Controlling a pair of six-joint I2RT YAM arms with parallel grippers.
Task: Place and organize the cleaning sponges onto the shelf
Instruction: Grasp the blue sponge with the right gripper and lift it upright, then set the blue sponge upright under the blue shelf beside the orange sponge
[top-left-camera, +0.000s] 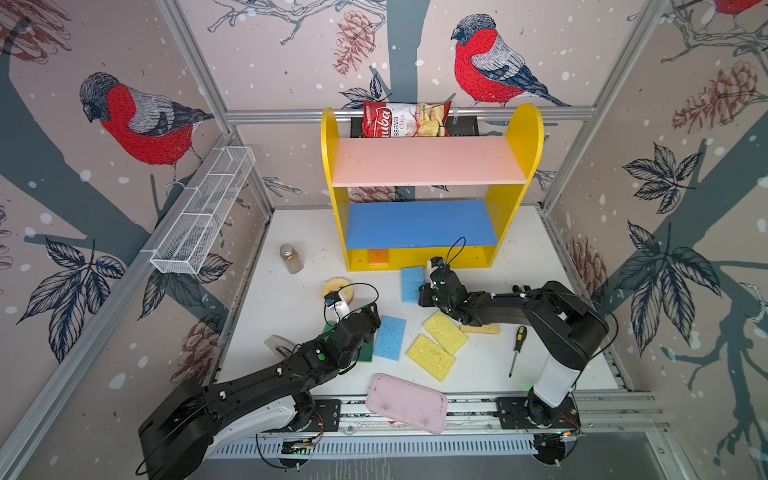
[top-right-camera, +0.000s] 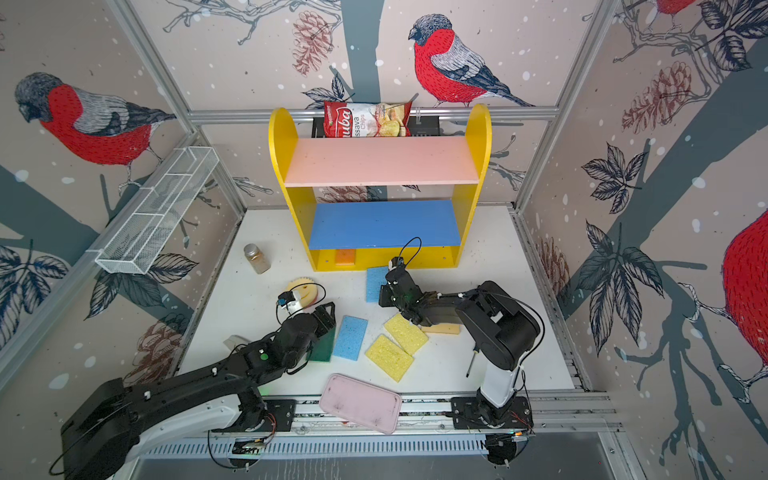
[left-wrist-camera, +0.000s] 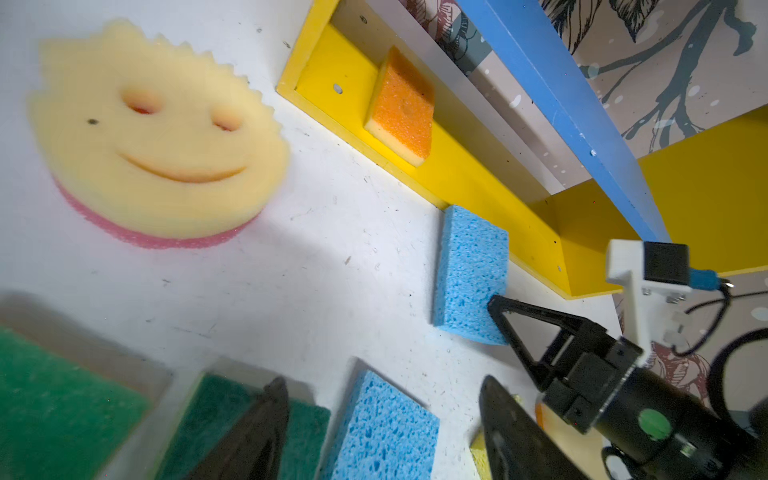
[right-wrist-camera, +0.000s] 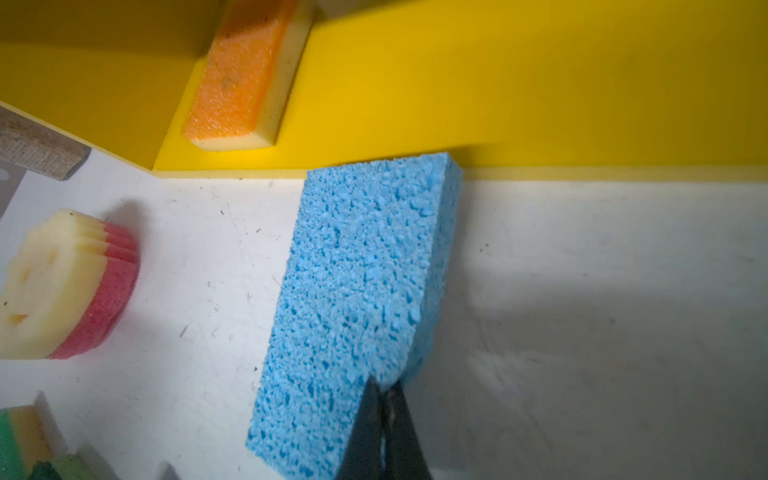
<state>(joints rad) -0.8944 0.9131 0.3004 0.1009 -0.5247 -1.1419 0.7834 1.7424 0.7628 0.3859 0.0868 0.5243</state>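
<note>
The shelf (top-left-camera: 525, 137) stands at the back, with an orange sponge (top-left-camera: 378, 256) (right-wrist-camera: 237, 79) on its yellow base. My right gripper (right-wrist-camera: 384, 386) (top-left-camera: 423, 297) is shut, pressing against the right side of a blue sponge (right-wrist-camera: 361, 291) (top-left-camera: 411, 282) that lies just in front of the shelf. My left gripper (left-wrist-camera: 382, 390) (top-left-camera: 370, 318) hangs open above a second blue sponge (top-left-camera: 390, 337) and two green sponges (left-wrist-camera: 54, 407), holding nothing. The smiley sponge (left-wrist-camera: 158, 137) lies beyond it. Two yellow sponges (top-left-camera: 444, 332) lie between the arms and a tan one (top-left-camera: 484, 329) lies under the right arm.
A pink tray (top-left-camera: 406, 402) rests on the front rail. A screwdriver (top-left-camera: 516, 349) lies at the right and a small jar (top-left-camera: 291, 258) stands left of the shelf. A chip bag (top-left-camera: 405, 119) sits behind the shelf's top. A white wire rack (top-left-camera: 203, 212) hangs on the left wall.
</note>
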